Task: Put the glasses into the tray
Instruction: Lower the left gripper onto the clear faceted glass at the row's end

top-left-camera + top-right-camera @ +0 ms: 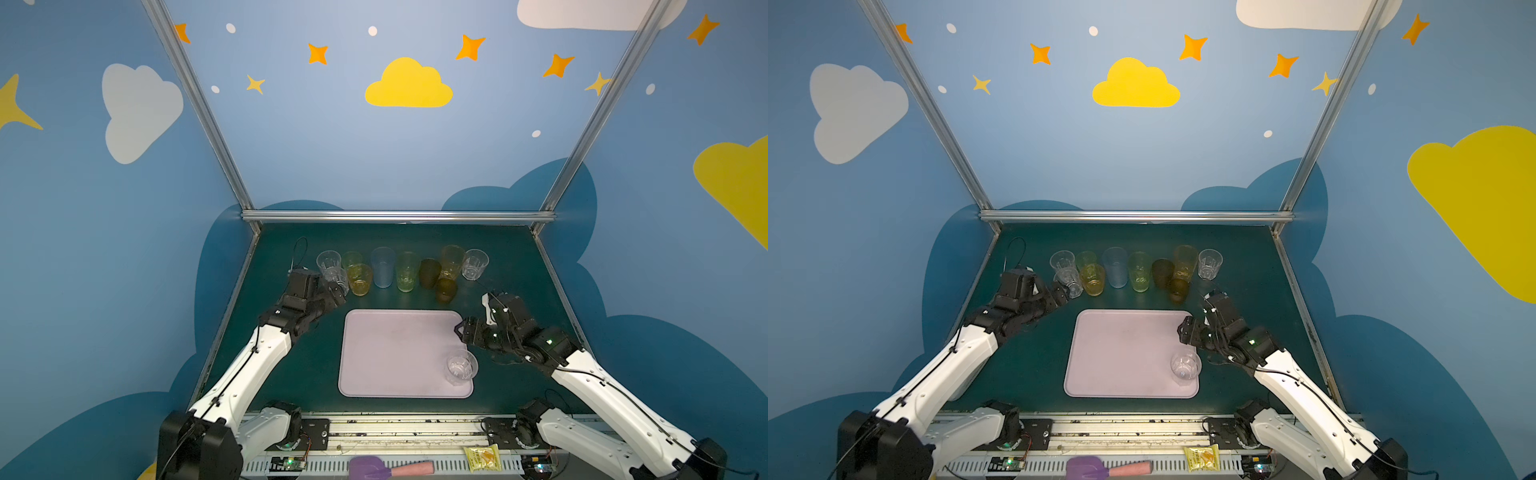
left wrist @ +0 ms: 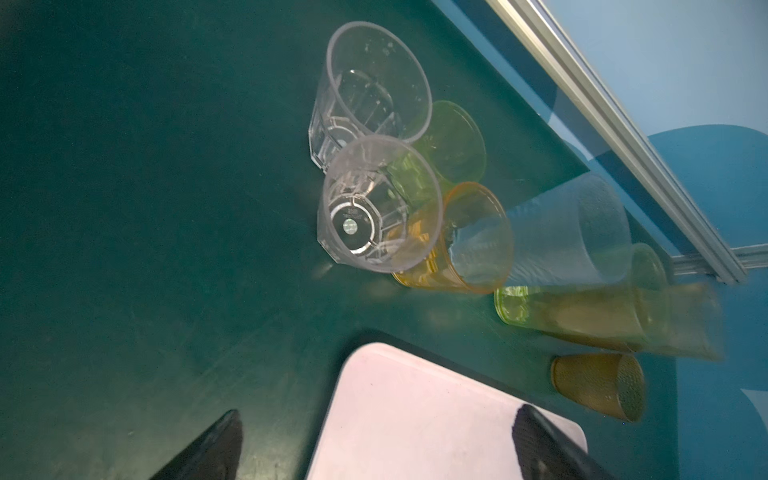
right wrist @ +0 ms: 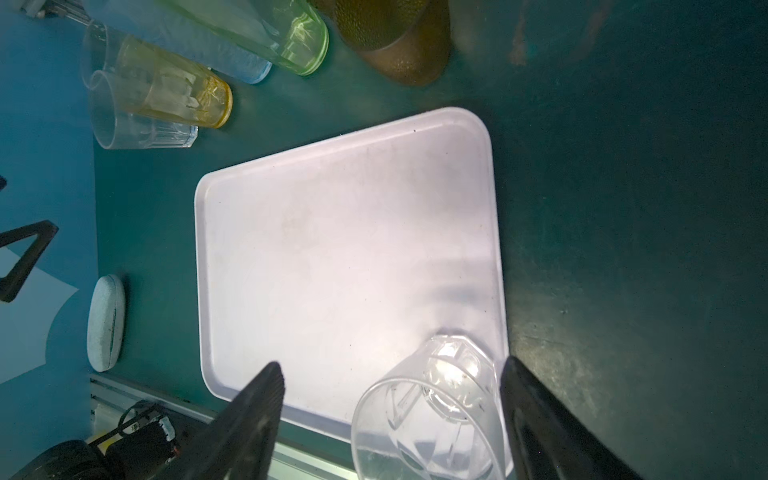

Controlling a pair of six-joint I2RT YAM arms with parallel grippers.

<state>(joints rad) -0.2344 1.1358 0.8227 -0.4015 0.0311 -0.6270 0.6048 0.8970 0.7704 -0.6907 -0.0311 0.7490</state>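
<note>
The pale lilac tray (image 1: 395, 357) (image 1: 1121, 357) (image 3: 332, 232) lies mid-table. One clear faceted glass (image 1: 460, 368) (image 1: 1185, 365) (image 3: 432, 415) stands in its near right corner. My right gripper (image 1: 460, 329) (image 3: 390, 365) hangs open over the tray's right edge, its fingers wide above and just behind that glass and not gripping it. The other glasses stand in a row behind the tray: clear (image 1: 328, 262), amber (image 1: 360, 279), blue (image 1: 382, 266), green (image 1: 406, 270), brown (image 1: 429, 272), yellow (image 1: 452, 261), clear (image 1: 474, 264). My left gripper (image 1: 338, 291) (image 2: 378, 449) is open and empty beside the left clear glass (image 2: 374, 208).
Metal frame rails (image 1: 399, 216) and blue walls close in the table's back and sides. A black cable loop (image 1: 299, 249) stands at the far left. A pale oval case (image 3: 106, 322) lies left of the tray. On the front rail lie a purple spatula (image 1: 374, 467) and a yellow packet (image 1: 482, 457).
</note>
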